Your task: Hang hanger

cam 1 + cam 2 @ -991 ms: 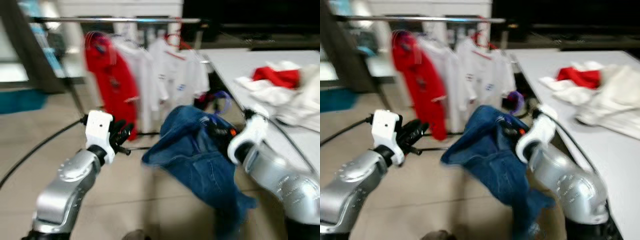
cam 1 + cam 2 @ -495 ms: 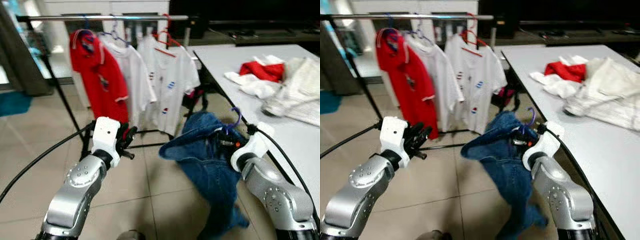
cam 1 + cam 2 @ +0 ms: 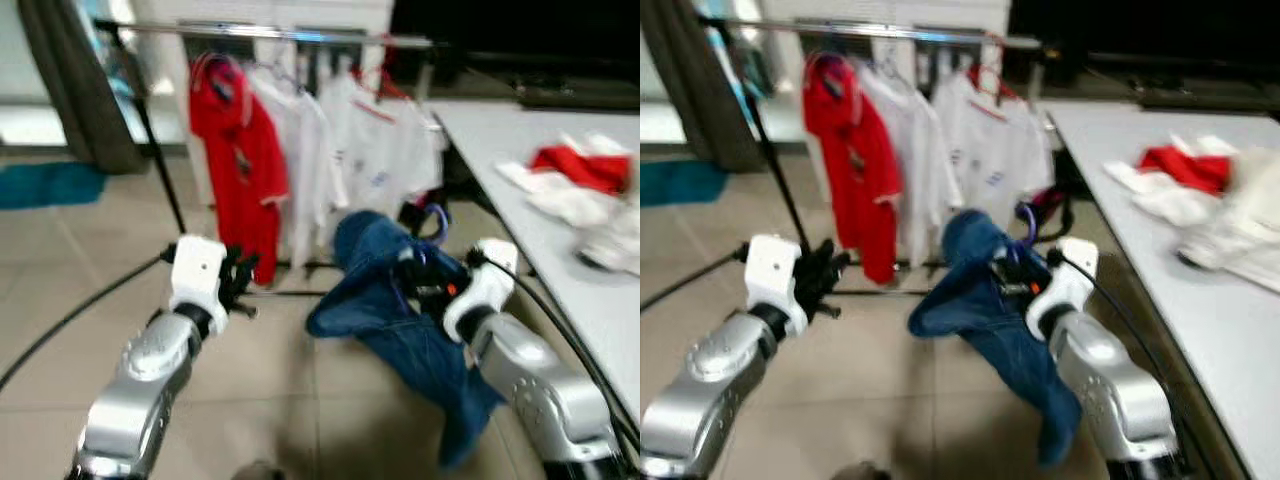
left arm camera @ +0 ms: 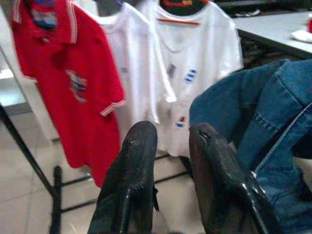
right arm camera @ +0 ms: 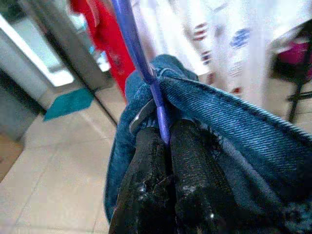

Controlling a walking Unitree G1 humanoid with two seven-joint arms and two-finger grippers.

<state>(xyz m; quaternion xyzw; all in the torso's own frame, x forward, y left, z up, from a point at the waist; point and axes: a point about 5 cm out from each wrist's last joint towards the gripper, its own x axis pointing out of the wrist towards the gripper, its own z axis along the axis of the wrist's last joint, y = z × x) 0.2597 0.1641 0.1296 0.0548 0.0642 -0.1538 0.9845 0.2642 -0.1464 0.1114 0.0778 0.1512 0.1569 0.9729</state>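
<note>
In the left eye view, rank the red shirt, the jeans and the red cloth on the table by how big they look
1. jeans, though nearest the camera
2. red shirt, close behind
3. red cloth, clearly smallest

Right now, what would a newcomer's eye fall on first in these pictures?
Most striking is the blue denim garment on a purple plastic hanger, held by the right gripper in front of the robot. Behind it, a red polo shirt and white T-shirts hang on a metal clothes rail. The left gripper hovers nearby.

one red shirt (image 3: pixel 235 160), two white shirts (image 3: pixel 345 170)
</note>
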